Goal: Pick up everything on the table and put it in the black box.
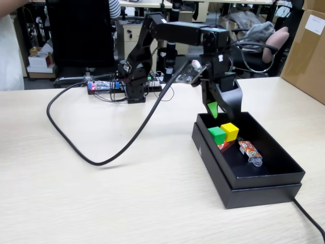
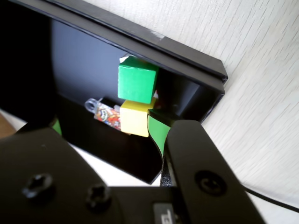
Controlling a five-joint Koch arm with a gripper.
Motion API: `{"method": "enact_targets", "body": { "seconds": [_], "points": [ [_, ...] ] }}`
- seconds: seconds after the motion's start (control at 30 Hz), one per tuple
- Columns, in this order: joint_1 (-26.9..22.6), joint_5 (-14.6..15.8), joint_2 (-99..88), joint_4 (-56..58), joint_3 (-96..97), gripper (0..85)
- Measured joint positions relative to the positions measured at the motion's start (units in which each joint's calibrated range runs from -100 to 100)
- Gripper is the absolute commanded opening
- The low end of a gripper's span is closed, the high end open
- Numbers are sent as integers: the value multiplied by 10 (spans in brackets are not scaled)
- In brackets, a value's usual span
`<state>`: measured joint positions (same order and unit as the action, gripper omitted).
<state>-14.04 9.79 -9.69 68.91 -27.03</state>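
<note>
Inside the black box (image 1: 264, 175), close to its far left corner in the fixed view: green cube (image 1: 217, 134) and yellow cube (image 1: 230, 131) touching side by side, resting on the red-and-white packet (image 1: 225, 146), of which only a small edge shows. Beside them, further along the floor of the box, the orange patterned wrapper (image 1: 250, 150) with its clear end. Probably dropped together in that corner because the claw opens at one same place above the box. Nothing of the task seen left on the table (image 1: 101, 193), so likely all finished. Arm bent forward from its base, wrist turned straight down over the box's far end. Gripper (image 1: 217, 109) empty, jaws parted, green pad (image 2: 158, 133) visible, hanging just above the cubes.
</note>
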Motion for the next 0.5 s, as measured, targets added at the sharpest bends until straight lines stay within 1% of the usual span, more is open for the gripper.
{"method": "enact_targets", "body": {
  "seconds": [0.07, 0.13, 0.17, 0.23, 0.3, 0.5],
  "points": [
    [2, 0, -24, 2, -7, 395],
    [9, 0, -48, 1, -22, 415],
    [23, 0, -68, 1, -28, 416],
    [33, -2, -77, 1, -28, 416],
    [53, -11, -92, -21, 3, 418],
    [115, -49, -113, -146, 102, 420]
  ]
}}
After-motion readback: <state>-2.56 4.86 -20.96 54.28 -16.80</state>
